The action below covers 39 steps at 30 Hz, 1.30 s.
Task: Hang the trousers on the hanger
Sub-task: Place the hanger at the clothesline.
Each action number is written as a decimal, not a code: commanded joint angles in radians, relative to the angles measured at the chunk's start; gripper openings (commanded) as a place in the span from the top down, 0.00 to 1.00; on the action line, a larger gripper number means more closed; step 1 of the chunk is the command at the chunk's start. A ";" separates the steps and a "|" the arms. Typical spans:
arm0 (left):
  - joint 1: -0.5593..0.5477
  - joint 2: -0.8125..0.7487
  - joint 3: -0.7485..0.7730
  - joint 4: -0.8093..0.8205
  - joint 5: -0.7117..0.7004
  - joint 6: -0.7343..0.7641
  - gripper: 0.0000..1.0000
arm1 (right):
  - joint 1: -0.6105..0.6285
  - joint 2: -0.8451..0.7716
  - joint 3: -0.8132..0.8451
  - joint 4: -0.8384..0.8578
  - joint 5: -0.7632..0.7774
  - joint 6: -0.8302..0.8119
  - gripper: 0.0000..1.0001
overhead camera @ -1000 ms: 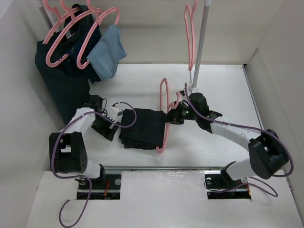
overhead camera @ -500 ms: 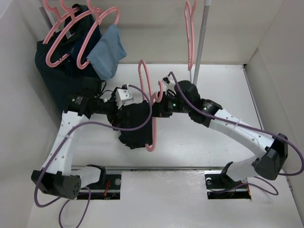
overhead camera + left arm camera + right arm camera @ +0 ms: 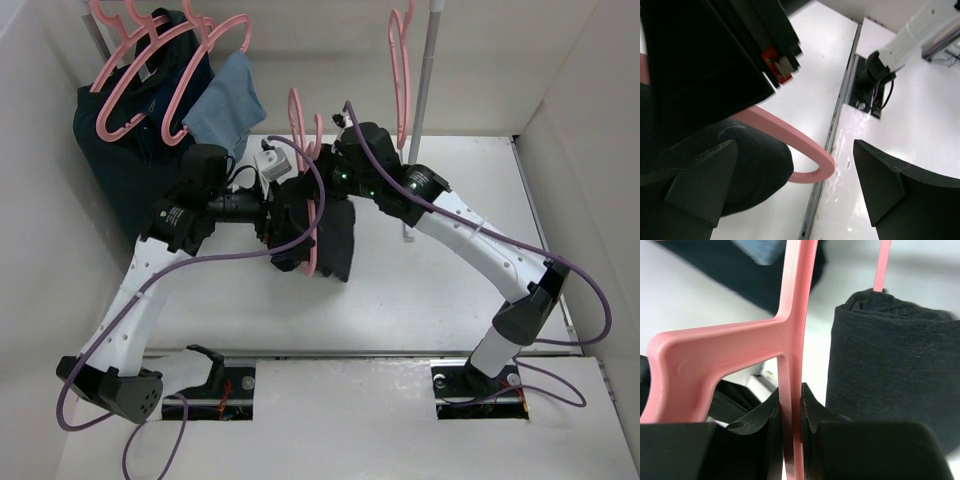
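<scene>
The trousers (image 3: 890, 375) are hanging folded over the lower bar of the hanger (image 3: 740, 347). The right hand is holding the pair up above the back half of the bench (image 3: 450, 300). That right hand (image 3: 790, 395) is pinching a thin upright strut of the hanger, its fingers closed tight on the pink plastic with no gap showing.

The left hand (image 3: 794, 146) is standing wide, one finger on each side of the hanger's curved end and the bulge of black cloth. Whether the nearer finger is touching the fabric is hard to tell, since black is lying against black there.

Judging by this, the main part of the job is looking done: the cloth is sitting across the bar and is carrying its own weight there. What is remaining is probably small. The left hand is needing to draw clear without dragging the fold off, and the drape is wanting a check for evenness, because in the top view more cloth is hanging on one side of the bar than on the other.
</scene>
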 commanded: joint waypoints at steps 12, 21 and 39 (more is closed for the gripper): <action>-0.090 0.099 -0.043 0.196 -0.169 -0.229 0.00 | 0.030 -0.068 0.008 0.100 0.129 0.097 1.00; -0.038 0.087 -0.106 0.205 -0.053 -0.273 1.00 | 0.040 -0.008 -0.016 0.151 0.011 0.079 1.00; 0.213 -0.010 -0.097 0.063 0.237 -0.318 1.00 | -0.077 -0.196 -0.372 0.169 -0.141 -0.459 0.10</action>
